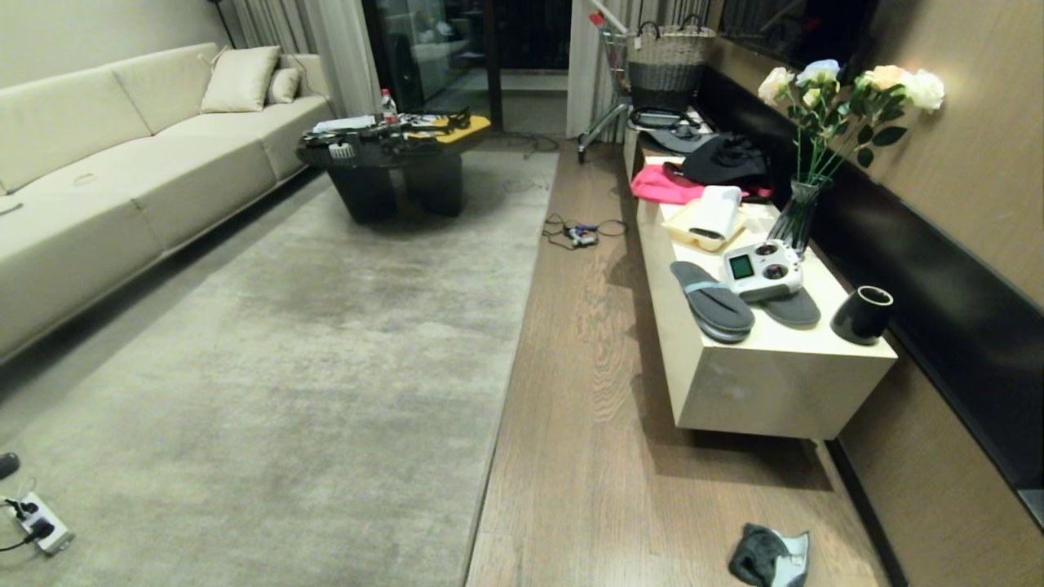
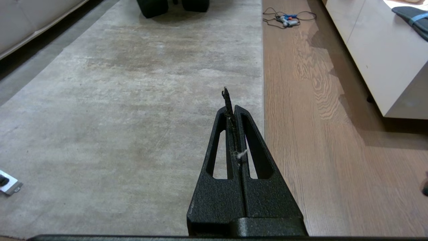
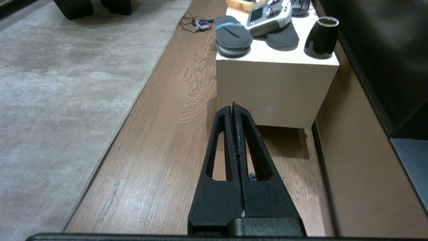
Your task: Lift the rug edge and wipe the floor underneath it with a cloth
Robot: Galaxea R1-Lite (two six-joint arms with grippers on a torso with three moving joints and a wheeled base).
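Note:
The rug edge [image 1: 510,383] runs straight from the near floor toward the far room and lies flat on the wooden floor [image 1: 587,391]. The cloth [image 1: 754,554], dark grey-green and crumpled, lies on the floor at the near right, below the cabinet's end. Neither arm shows in the head view. My left gripper [image 2: 232,107] hangs shut and empty above the rug, just inside the rug edge [image 2: 262,67]. My right gripper [image 3: 233,107] is shut and empty above the floor [image 3: 160,150], and it hides nearly all of the cloth [image 3: 252,175].
A low cream cabinet [image 1: 767,383] along the right wall carries slippers, a controller, a black cup and a vase of flowers. A cable bundle [image 1: 581,235] lies on the floor farther off. A power strip [image 1: 37,522] sits on the rug near left. Sofa [image 1: 122,163] and coffee table [image 1: 400,163] stand beyond.

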